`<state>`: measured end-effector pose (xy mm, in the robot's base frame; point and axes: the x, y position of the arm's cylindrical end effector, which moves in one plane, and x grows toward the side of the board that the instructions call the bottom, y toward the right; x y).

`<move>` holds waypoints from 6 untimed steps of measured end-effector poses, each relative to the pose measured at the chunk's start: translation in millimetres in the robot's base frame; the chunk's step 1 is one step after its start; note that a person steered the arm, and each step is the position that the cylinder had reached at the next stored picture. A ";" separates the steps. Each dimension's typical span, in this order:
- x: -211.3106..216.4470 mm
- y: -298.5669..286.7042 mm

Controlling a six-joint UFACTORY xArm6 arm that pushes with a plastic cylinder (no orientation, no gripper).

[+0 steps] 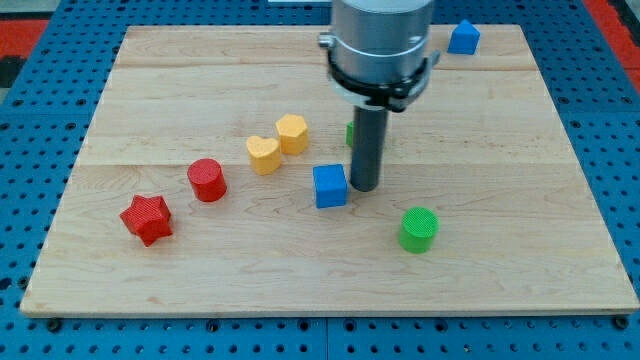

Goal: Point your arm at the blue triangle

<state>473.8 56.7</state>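
Resting just beside the blue cube (pixel 330 186), on its right, my tip (pixel 363 188) is a bare rod that holds nothing. The blue triangle (pixel 463 37) sits well apart near the board's (pixel 520 260) top right corner, so the pointing remains undone.

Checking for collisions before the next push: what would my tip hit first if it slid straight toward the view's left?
Almost at once, the blue cube: it sits immediately left of my tip, apparently nearly touching.

red star (pixel 147 218), yellow heart (pixel 263 154), green cylinder (pixel 418 229)
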 end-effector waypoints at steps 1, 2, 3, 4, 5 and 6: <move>-10.3 74.7; -47.7 159.7; -112.3 243.4; -160.3 287.7; -214.8 288.4; -278.0 279.5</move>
